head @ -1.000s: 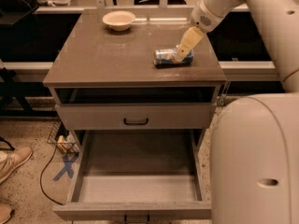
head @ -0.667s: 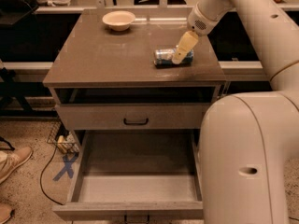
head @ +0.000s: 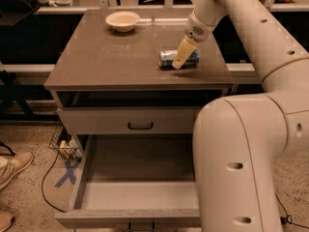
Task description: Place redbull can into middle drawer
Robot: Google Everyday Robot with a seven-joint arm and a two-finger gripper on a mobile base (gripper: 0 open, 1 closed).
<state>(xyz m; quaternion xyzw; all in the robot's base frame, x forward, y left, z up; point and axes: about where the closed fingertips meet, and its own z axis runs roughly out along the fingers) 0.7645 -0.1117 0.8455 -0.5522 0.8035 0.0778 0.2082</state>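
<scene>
Blue-and-silver redbull can (head: 166, 57) lies on its side on the cabinet top (head: 106, 62), right at the gripper (head: 179, 62), which covers its middle; whether the gripper is spread or clamped cannot be told; middle drawer (head: 135, 197) stands pulled open well below the gripper; beige bowl (head: 122, 21) sits far to its left.

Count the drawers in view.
2: a shut drawer under the tabletop, an open drawer below it; others may be hidden. The gripper is at the can on top.
</scene>
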